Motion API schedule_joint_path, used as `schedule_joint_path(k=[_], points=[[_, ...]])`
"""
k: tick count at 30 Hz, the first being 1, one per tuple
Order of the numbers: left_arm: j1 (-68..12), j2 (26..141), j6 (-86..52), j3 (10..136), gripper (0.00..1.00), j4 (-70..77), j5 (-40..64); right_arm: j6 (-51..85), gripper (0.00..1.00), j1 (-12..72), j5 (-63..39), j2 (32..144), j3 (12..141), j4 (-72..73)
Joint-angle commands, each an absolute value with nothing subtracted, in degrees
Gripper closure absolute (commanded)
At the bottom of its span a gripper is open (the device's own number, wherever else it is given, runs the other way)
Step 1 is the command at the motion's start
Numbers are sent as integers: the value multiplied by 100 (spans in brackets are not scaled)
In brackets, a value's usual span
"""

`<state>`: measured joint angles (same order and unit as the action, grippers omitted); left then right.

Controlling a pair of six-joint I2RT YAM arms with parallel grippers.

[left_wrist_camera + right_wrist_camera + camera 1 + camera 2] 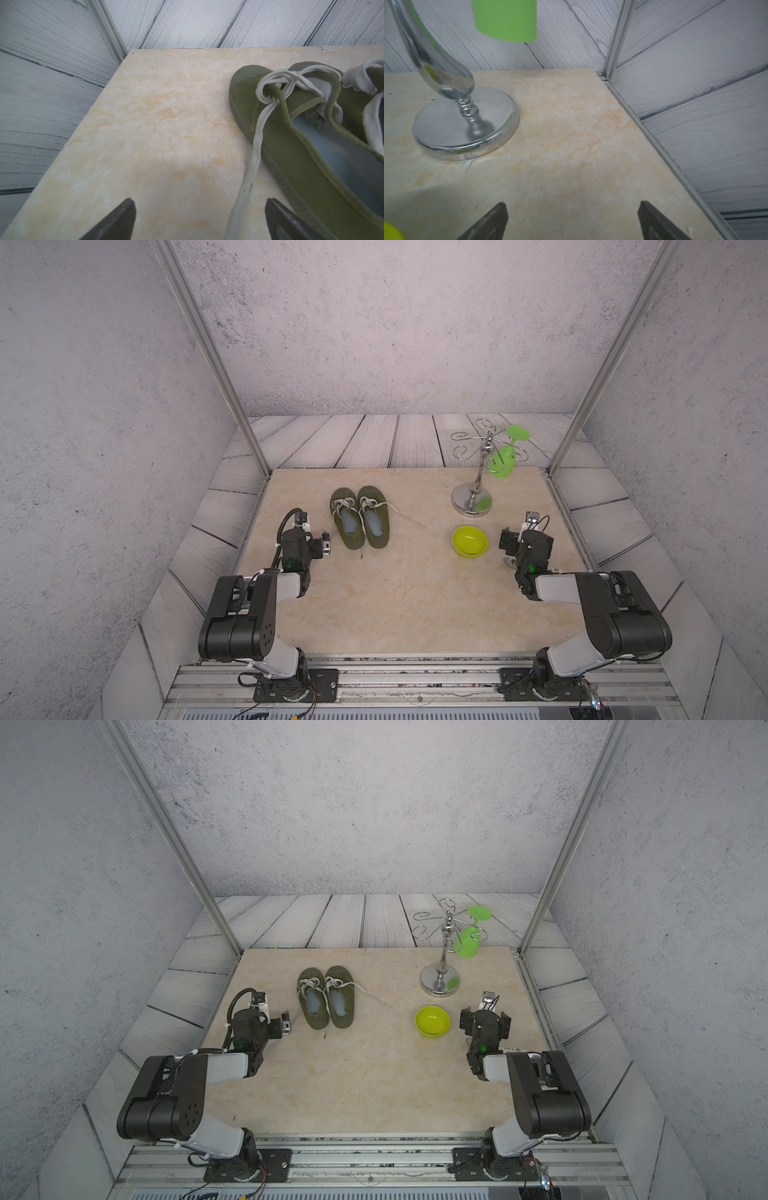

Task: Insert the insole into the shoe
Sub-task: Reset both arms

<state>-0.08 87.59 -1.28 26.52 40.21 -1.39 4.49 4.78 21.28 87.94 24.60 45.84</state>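
At the bottom corners of both top views, the two black-and-grey arms are folded low over the table (395, 593), a smooth cream slab with a marbled pattern. The left gripper (199, 207) has its dark fingers spread wide and grips nothing. Beneath it are only bare table and the trailing end of a lace (254, 149). The right gripper (573, 207) is likewise spread and empty. I judge both are parked clear of the work so that either can start.

Right of centre sits a glossy yellow-green bowl (469, 541), round and shallow. Left of centre, two olive canvas shoes lie side by side with their toes toward the back wall. They have rubber toe caps and flat white woven laces, slack so the mouths gape. The shoe (280, 135) just beside the left gripper shows a smooth blue-grey insole (336, 153) lying inside it. The second shoe (375, 516) shows the same. No loose insole is visible on the table.

Farther back at the upper right, a chrome stand (472, 501) with a round base holds a green glass (500, 462) hung upside down from a curled hook.
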Motion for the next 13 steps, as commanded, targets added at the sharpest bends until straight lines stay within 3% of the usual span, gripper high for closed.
schedule_joint_path(k=[1,13], points=[[-9,8747,-52,2707,1,4217,-229,503,1,457,2087,8790,2487,4462],[-7,8754,-45,2700,1,4219,-228,501,1,455,2086,8790,2487,4457]])
